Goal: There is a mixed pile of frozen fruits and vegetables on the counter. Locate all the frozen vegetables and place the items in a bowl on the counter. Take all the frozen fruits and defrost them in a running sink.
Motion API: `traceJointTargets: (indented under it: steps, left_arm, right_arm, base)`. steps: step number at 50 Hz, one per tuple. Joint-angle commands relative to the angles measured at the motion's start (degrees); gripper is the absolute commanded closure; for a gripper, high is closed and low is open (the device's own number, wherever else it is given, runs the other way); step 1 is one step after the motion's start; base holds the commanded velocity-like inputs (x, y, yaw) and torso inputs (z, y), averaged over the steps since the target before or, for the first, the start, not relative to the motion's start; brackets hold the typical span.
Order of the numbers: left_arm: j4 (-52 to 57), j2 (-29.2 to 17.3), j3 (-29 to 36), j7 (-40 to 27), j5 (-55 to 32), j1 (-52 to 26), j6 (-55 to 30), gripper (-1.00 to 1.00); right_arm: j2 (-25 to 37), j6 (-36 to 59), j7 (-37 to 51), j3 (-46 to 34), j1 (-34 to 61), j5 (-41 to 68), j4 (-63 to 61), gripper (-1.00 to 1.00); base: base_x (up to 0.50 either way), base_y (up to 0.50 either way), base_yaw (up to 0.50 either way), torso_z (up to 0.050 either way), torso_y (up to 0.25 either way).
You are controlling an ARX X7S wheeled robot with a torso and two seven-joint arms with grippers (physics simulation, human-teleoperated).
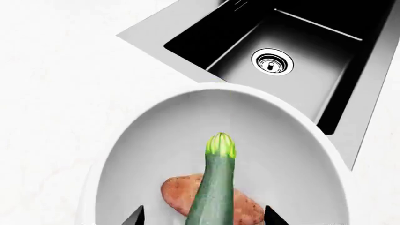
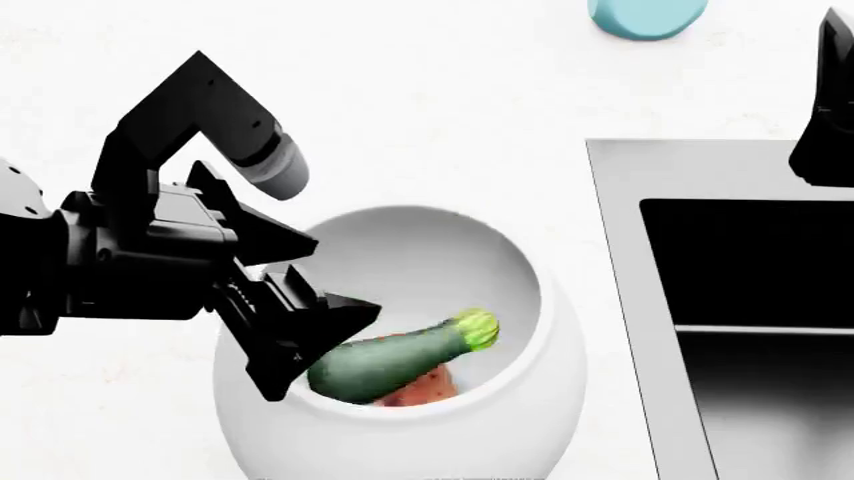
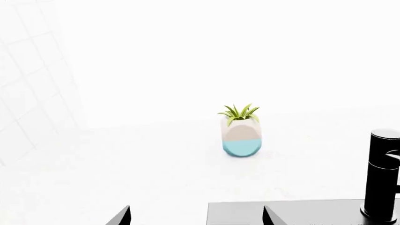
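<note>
The white bowl [image 2: 534,420] stands on the counter [image 2: 400,100] left of the sink [image 2: 621,250]. Inside it the dark green zucchini [image 2: 387,360] leans across the orange-pink sweet potato [image 2: 420,390], light stem end up. My left gripper [image 2: 320,345] hovers open over the bowl's left rim. In the left wrist view its fingertips stand wide apart on either side of the zucchini [image 1: 216,192] without touching it, above the sweet potato [image 1: 178,190] and bowl [image 1: 156,140]. My right gripper [image 3: 195,216] is open and empty near the sink's [image 3: 281,213] back corner. The frozen fruits are out of view.
A chrome drain [image 1: 272,61] sits in the sink's dark basin, where no fruit shows. A black tap [image 3: 381,173] rises from the back rim. A small light blue and white plant pot [image 3: 241,136] stands on the counter near the white wall.
</note>
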Motion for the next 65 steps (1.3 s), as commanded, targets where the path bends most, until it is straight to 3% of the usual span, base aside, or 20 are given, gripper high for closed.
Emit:
traceJointTargets:
  steps: [1,17,35,40,47,57,65]
  left_arm:
    - [-0.3,0.3,-0.4,0.4,-0.4,-1.1,0.9,-1.00]
    - [-1.9,-2.2,-5.8,-2.1,-1.7,-5.4,4.0,-1.00]
    - [1.3,-11.3,-13.7,-13.1,-1.3,-1.6,11.0,-1.00]
    - [3.0,-14.4,-11.8,-15.5,2.0,-1.0,9.9,-1.00]
    - [8.6,-18.9,-14.7,-23.4,3.0,6.8,14.6,-1.00]
    - [15.6,-23.8,-18.3,-30.1,-1.4,13.9,16.2,-1.00]
    - [21.7,-26.5,-21.0,-34.3,-4.0,22.5,20.1,-1.00]
  right_arm:
    - [-0.6,-0.6,-0.8,0.7,-0.8,-0.2,0.8,-1.00]
    - [-2.1,0.7,0.2,-0.5,1.3,-0.6,1.6,-1.00]
    - [-4.5,0.0,1.8,-2.2,2.7,-5.7,2.9,-1.00]
    - [-5.2,0.3,3.1,-3.1,2.7,-7.0,3.3,-1.00]
    - [-5.5,-0.8,3.2,-3.9,1.4,-10.2,2.8,-1.00]
    - [-5.0,-1.8,9.8,-3.0,-1.0,-9.4,-1.7,-1.00]
    - [-7.0,-4.4,9.1,-3.6,-4.4,-11.4,-1.3,-1.00]
  base:
    - [0.00,0.00,0.00,0.000,0.000]
    - [0.00,0.00,0.00,0.000,0.000]
    - [0.00,0.00,0.00,0.000,0.000]
    - [0.00,0.00,0.00,0.000,0.000]
    - [0.00,0.00,0.00,0.000,0.000]
    - [0.00,0.00,0.00,0.000,0.000]
    - [0.00,0.00,0.00,0.000,0.000]
